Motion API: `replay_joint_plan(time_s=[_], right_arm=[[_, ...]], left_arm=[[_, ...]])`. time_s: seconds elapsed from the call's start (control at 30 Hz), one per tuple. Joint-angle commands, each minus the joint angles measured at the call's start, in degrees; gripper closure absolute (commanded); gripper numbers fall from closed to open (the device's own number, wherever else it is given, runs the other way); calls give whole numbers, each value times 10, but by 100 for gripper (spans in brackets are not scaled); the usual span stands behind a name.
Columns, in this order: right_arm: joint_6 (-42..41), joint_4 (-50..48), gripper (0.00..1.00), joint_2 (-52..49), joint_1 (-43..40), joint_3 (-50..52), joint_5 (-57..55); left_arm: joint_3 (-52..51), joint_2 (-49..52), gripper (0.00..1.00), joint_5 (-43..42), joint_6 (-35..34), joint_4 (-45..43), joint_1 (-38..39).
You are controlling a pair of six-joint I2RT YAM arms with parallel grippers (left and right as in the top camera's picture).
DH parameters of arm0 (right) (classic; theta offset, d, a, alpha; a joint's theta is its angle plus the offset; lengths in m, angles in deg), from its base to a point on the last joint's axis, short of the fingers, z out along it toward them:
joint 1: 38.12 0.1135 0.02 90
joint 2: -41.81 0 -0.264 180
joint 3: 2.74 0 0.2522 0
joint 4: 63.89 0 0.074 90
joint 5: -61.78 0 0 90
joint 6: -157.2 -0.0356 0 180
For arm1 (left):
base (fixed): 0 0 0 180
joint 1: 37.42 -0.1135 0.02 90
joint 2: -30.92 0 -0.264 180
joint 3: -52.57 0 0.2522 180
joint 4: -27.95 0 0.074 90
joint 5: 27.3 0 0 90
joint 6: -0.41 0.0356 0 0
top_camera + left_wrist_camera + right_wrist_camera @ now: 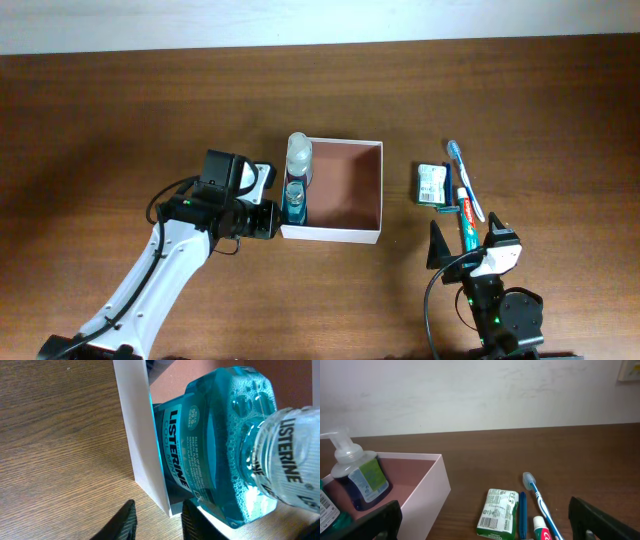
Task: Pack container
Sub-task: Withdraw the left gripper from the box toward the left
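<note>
Brown wood-grain table point(100, 120) fills the overhead view, and the container point(330, 233) sits near its middle, white-walled with a reddish-brown floor. A clear pump bottle point(299, 155) and a blue mouthwash bottle point(294, 205) stand inside against its left wall. The left gripper point(276, 220) lies just outside that wall, near the front left corner. Well to the container's right lie a green-and-white packet point(432, 184), a blue-and-white toothbrush point(462, 175) and a toothpaste tube point(468, 225), close together. The right gripper point(465, 243) is by the tube's near end. From the left wrist, the container's white wall runs down toward the two dark fingers point(125, 520), which stand parted on either side of its lower edge and clasp nothing visible. The mouthwash bottle, labelled Listerine, looms just behind the wall. From the right wrist, the fingers point(380, 517) are spread wide and hold nothing. The packet, toothbrush and tube lie on the table between them, and the container with the pump bottle is off to the left.
</note>
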Motion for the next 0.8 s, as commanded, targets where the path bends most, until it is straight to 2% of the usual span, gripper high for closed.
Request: replay_joint_plan(time_s=[0.0, 0.17, 0.23, 0.53, 0.63, 0.77], right_arm=[[0, 4, 2, 6, 3, 3, 1], [0, 4, 2, 6, 3, 3, 1], [0, 4, 2, 6, 3, 3, 1], [0, 4, 2, 6, 3, 3, 1], [0, 4, 2, 6, 3, 3, 1], [0, 4, 2, 6, 3, 3, 1]], left_arm=[[5, -5, 82, -5, 10, -2, -3], [5, -5, 99, 70, -89, -4, -3], [5, -5, 99, 70, -109, -6, -3], [3, -3, 99, 102, -113, -16, 23], [3, -3, 99, 135, -144, -24, 32], [3, -2, 99, 135, -162, -28, 33]])
